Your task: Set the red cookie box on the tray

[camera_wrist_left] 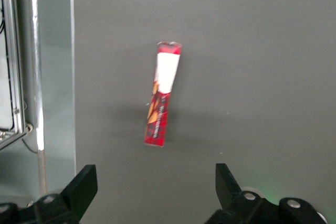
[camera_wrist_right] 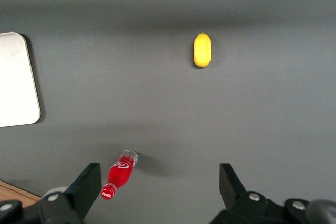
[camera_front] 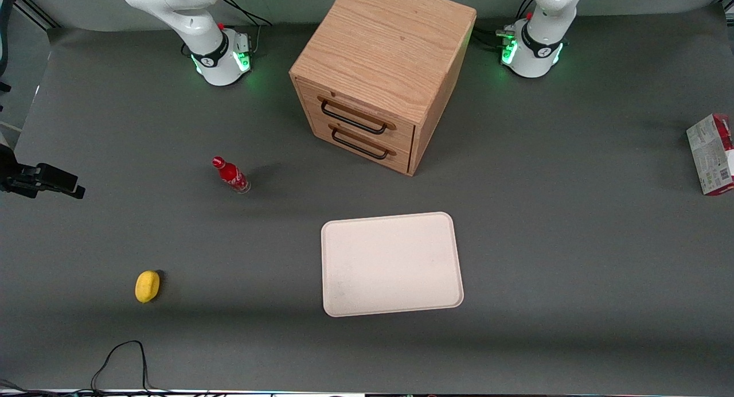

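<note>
The red cookie box (camera_front: 713, 154) stands on edge at the working arm's end of the table, and the front view cuts off part of it at the picture's border, so its full outline cannot be seen there. In the left wrist view the same box (camera_wrist_left: 163, 94) shows whole, thin and edge-on, with a pale panel near one end and red print along the rest; the lettering on it is too blurred to read. The gripper (camera_wrist_left: 156, 190) hangs above the table over the box, touching nothing, its two dark fingers (camera_wrist_left: 83, 185) spread wide apart. Only the finger ends and a bit of the mount show; the gripper is out of sight in the front view, where just the arm's base and lower links appear.

Taking the tray (camera_front: 344, 230) as landmark: it is one cream-pink tray, bare, lying nearer the front camera than the wooden cabinet (camera_front: 383, 70). The box is well apart from the tray, toward the working arm's end. Toward the parked arm's end there is one small red bottle (camera_front: 230, 175), standing farther from the camera than the tray's middle, and one yellow lemon-like fruit (camera_front: 147, 286), level with the tray's near half. The cabinet is single, with two drawers, each with one dark handle.
</note>
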Motion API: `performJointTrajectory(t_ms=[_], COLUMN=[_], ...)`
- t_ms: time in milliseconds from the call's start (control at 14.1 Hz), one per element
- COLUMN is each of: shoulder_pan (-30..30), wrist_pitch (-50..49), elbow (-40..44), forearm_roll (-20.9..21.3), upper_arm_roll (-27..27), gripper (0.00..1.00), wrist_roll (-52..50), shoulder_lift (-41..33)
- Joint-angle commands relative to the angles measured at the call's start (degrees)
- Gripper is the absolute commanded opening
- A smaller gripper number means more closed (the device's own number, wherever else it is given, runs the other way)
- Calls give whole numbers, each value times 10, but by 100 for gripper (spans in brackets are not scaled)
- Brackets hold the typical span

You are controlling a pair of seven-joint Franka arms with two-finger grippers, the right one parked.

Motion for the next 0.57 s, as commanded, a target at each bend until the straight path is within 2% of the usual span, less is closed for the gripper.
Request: performJointTrajectory(t_ms=[0,213,426,497], shoulder_pan=[18,41,32,33], wrist_pitch=[1,20,106,133], elbow=[-8,-54,-182,-209], forearm_roll=[13,10,10,10], upper_arm_roll=[-10,-11,-13,-13], gripper=[100,100,100,100], wrist_roll=[2,13,8,7], shoulder_lift=[-7,-31,-102,-105])
